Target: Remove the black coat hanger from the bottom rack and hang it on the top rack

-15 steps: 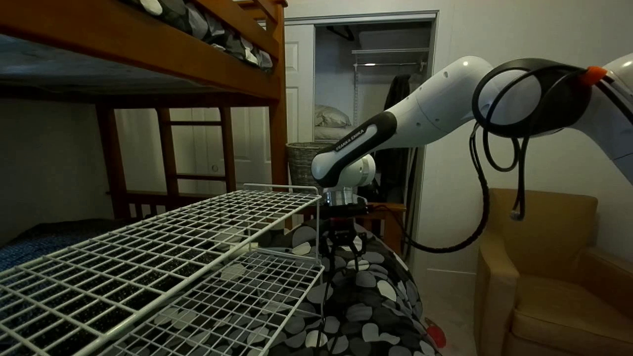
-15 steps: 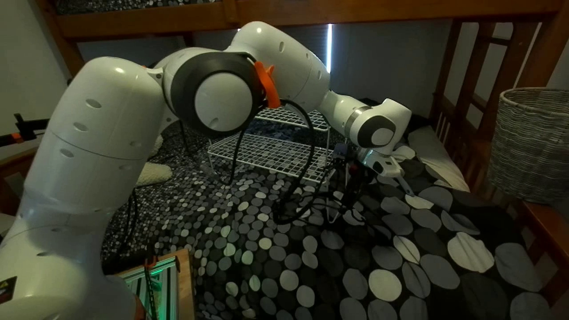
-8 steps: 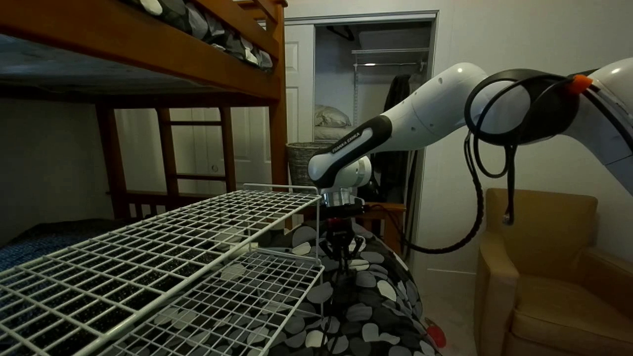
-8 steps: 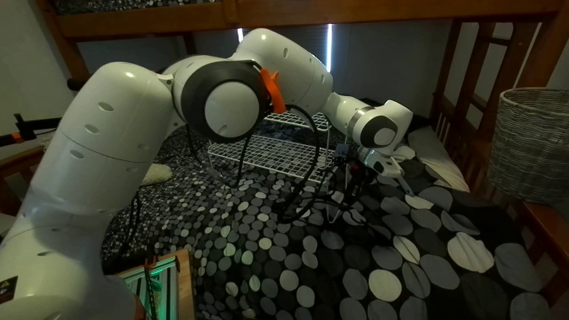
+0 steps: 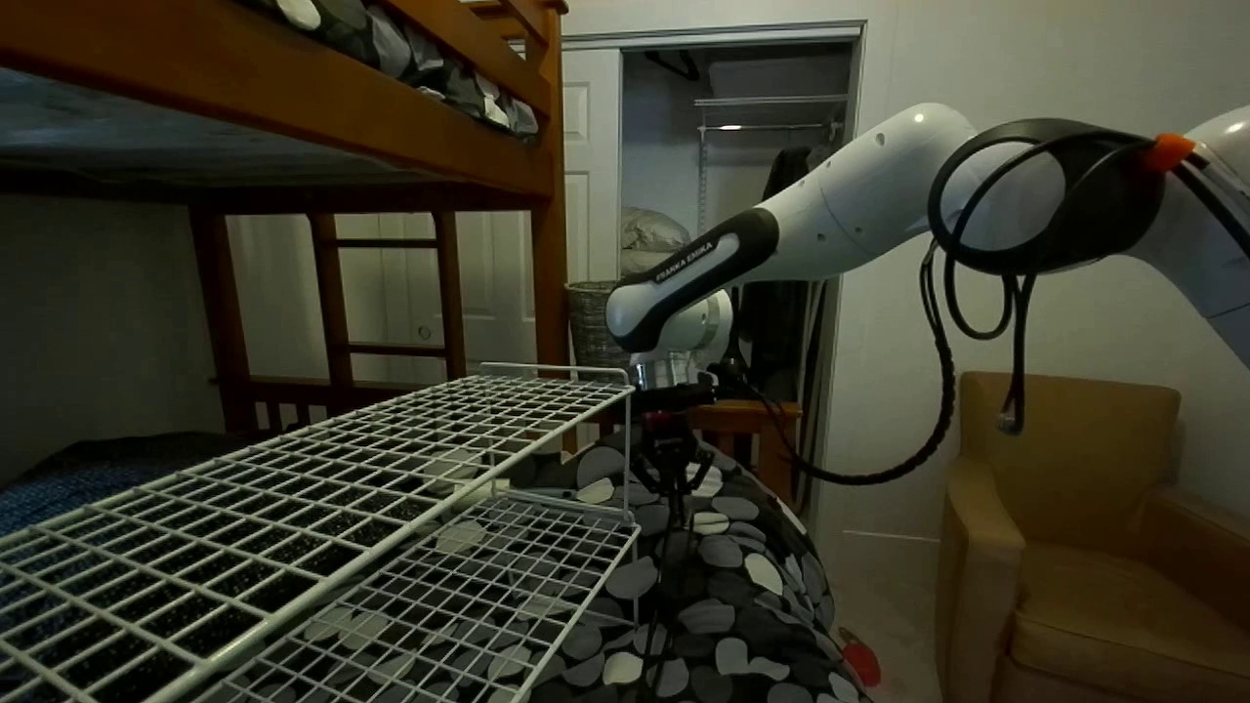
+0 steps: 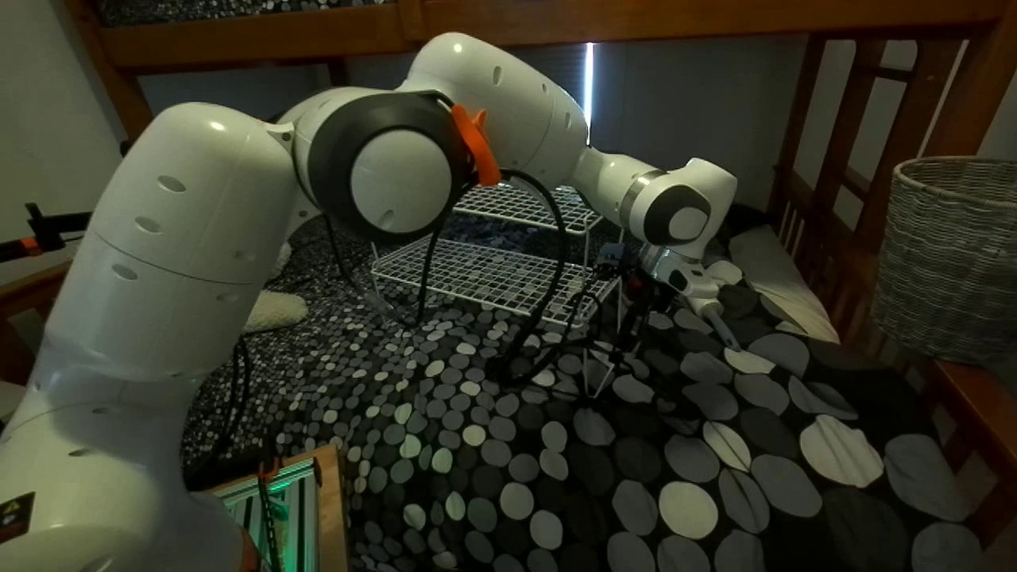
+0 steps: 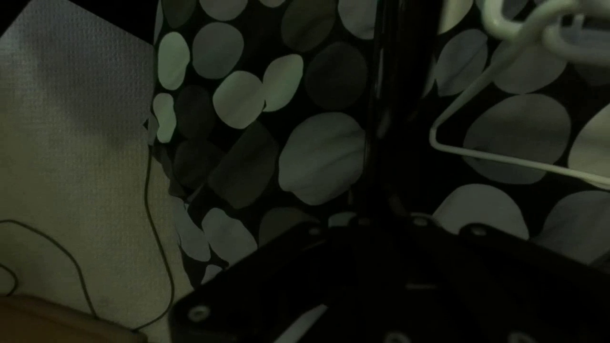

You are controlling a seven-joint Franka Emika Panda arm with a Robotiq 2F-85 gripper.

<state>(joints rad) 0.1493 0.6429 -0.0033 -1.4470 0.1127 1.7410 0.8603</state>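
Black coat hanger (image 7: 402, 71) hangs from my hand (image 5: 676, 508), which is pinched narrow around it, over polka-dot fabric (image 5: 723, 615) just beside the ends of the white top rack (image 5: 342, 498) and bottom rack (image 5: 488, 586). In the wrist view, the hanger's dark length runs close to the racks' white wire (image 7: 505, 158), though whether the two touch I cannot tell.

Gripper (image 5: 676, 506) black, hanger (image 7: 402, 66) black; top rack (image 5: 391, 469), bottom rack (image 5: 488, 586) white; bedspread (image 6: 636, 445) black, spotted grey and whitish; arm (image 5: 845, 215) white-and-black; clip (image 6: 477, 151) orange; armchair (image 5: 1069, 469) tan.
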